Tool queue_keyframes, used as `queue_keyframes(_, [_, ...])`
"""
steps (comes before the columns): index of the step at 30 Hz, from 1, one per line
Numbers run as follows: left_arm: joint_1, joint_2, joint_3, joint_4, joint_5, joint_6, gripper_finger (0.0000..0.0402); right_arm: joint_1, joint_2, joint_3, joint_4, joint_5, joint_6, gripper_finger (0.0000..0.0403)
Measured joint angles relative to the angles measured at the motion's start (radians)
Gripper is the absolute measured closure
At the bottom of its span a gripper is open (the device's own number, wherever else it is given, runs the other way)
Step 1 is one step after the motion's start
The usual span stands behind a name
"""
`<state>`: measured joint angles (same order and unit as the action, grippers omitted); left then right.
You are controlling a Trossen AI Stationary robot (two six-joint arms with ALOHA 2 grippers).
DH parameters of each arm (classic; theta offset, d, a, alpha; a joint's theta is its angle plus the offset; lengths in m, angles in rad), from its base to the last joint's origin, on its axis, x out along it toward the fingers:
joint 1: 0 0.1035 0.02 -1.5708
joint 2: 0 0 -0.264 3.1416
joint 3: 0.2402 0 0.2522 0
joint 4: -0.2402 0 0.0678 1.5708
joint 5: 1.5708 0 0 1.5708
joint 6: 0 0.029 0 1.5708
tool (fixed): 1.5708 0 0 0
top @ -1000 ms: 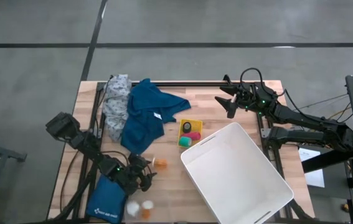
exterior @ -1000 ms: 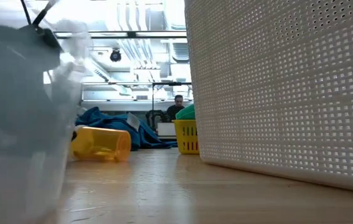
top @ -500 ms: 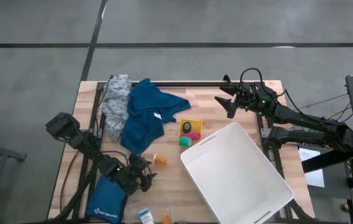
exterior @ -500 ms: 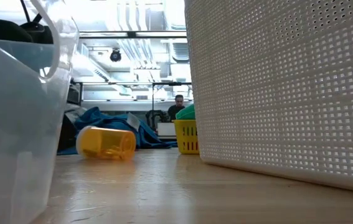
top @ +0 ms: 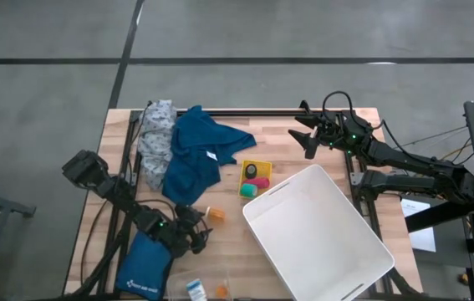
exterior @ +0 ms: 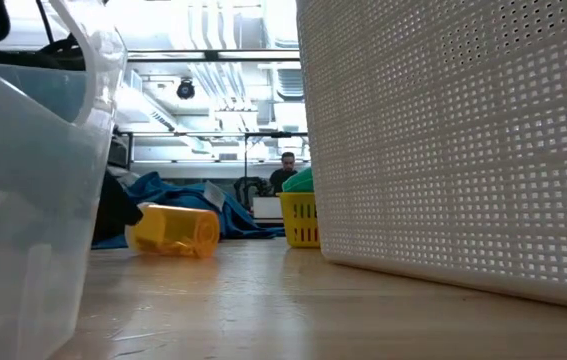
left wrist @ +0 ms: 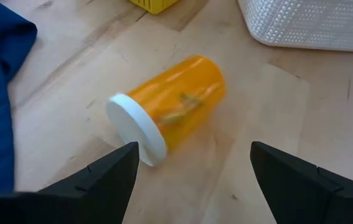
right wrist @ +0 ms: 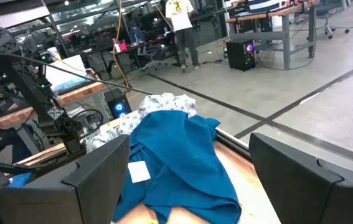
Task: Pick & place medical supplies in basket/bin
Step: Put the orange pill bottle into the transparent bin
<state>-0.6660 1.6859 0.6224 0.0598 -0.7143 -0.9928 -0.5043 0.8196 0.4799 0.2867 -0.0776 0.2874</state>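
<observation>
Your left gripper (left wrist: 192,163), fingers spread, hovers just before the orange pill bottle (left wrist: 167,107), which lies on its side on the table (left wrist: 288,112). It looks light, smooth and probably rolls; grasp it across the body. The right gripper (top: 307,134) waits open.

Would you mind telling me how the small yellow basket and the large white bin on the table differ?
The yellow basket is far smaller than the white bin. The yellow basket already holds small pink, teal and dark rolls, while the white bin looks empty. The yellow basket sits roughly square to the table edges; the white bin lies turned at an angle. Both stand upright on the wooden table, close together, and both have perforated walls.
</observation>
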Motion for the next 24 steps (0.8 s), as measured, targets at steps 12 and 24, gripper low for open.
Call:
queue_keyframes(12, [-0.001, -0.017, 0.025, 0.039, 0.028, 0.042, 0.0091, 0.000, 0.000, 0.000, 0.000, 0.000, 0.000, 0.0078])
queue_keyframes(24, [-0.001, -0.031, 0.067, 0.046, 0.108, 0.236, 0.0091, 0.000, 0.000, 0.000, 0.000, 0.000, 0.000, 0.0078])
